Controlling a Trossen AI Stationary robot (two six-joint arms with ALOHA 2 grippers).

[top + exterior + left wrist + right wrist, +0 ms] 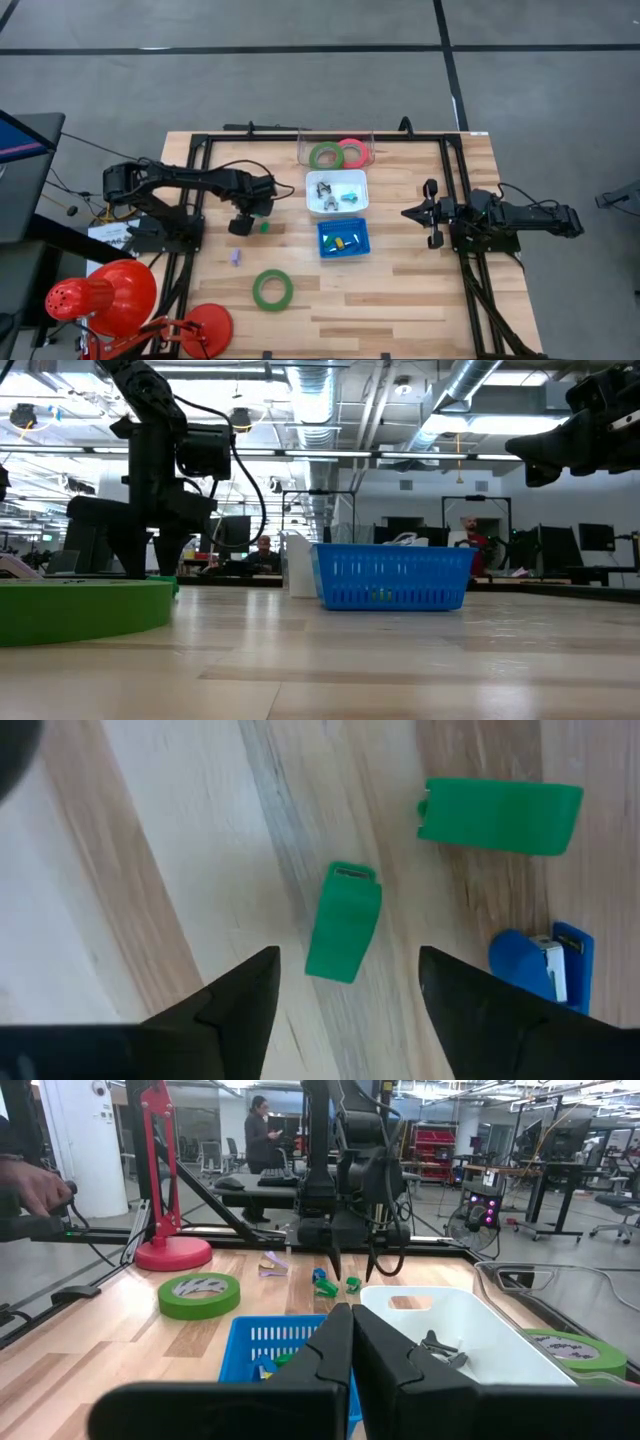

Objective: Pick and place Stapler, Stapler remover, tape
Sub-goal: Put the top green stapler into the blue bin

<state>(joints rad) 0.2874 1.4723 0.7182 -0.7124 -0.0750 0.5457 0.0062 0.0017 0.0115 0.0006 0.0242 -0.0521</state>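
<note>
From above, the left gripper (244,224) hangs over the left half of the table (400,300), just beside a small green piece (265,227). A green tape ring (272,289) lies flat and alone near the front edge, with a small purple piece (234,257) between it and that gripper. 2 more rings, 1 green (326,156) and 1 pink-red (351,153), lie side by side in a clear bin (371,148) at the back edge. In front of the bin sits a white tray (360,178) with grey metal pieces, then a blue basket (365,237) with small coloured pieces. The right gripper (418,213) waits over the right side, pointing toward the tray. A red lamp (100,300) stands on the front left corner.

At table height, the lone green ring shows as a low, wide band (85,610) at the near left, the blue basket at centre, and the left gripper reaching down behind the ring.

The left wrist camera looks straight down: the dark fingers (240,1005) are spread wide, and a small green stapler (343,921) lies between them on the wood, its long axis running away from the camera and its metal-mouthed end farthest. A second green piece (500,815) lies crosswise beyond it, and a blue one (545,963) is beside 1 finger.

The right wrist camera shows its own fingers (352,1355) pressed together above the basket and tray.

No writing is readable anywhere.
</note>
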